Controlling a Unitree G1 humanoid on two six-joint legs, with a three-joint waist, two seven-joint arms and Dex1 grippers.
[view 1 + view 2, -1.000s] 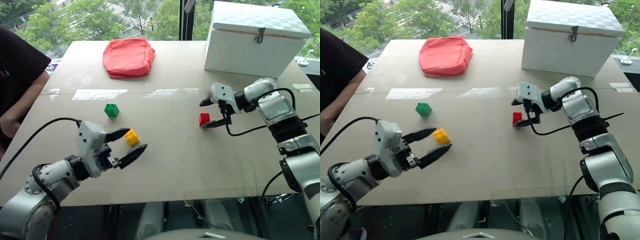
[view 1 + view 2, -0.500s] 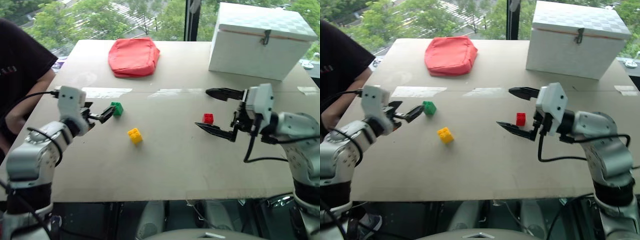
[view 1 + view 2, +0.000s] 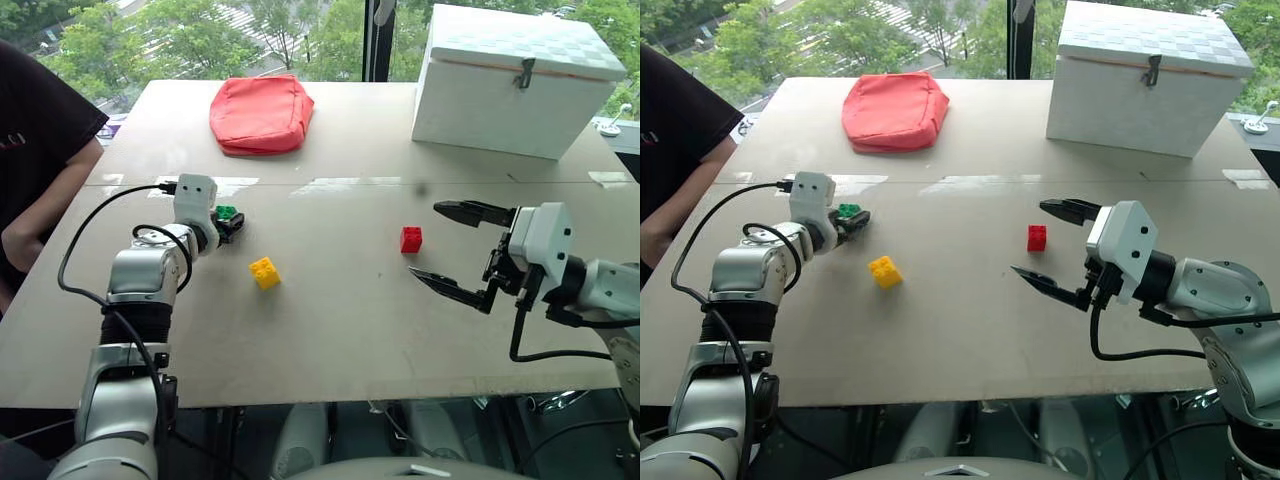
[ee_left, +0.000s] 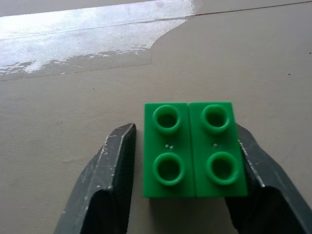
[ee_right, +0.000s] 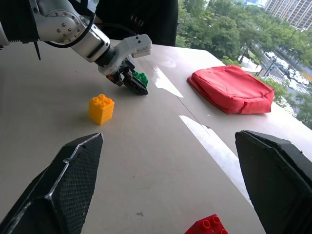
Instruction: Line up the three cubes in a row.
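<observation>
Green cube (image 4: pixel 194 148) is sitting on the surface (image 3: pixel 330 330) at the robot's left side, and the left gripper (image 3: pixel 228 221) is closing its fingers (image 4: pixel 114 161) on it: in the left wrist view one finger is pressing against one side of the cube while the other is standing just beside the opposite side, so the grip seems almost complete. The yellow cube (image 3: pixel 265 272) is lying near, a little closer to the robot, and the red cube (image 3: pixel 411 239) is resting well apart, toward the right. The right gripper (image 3: pixel 458 246) is hovering near the red cube with its fingers spread wide and holding nothing. I judge that the step in hand is the picking of the green cube, and that no row is formed yet. The next move probably calls for lifting the green cube and carrying it beside the yellow one, on a line with the red; the cube should be set down flat and not pushed against its neighbour.
</observation>
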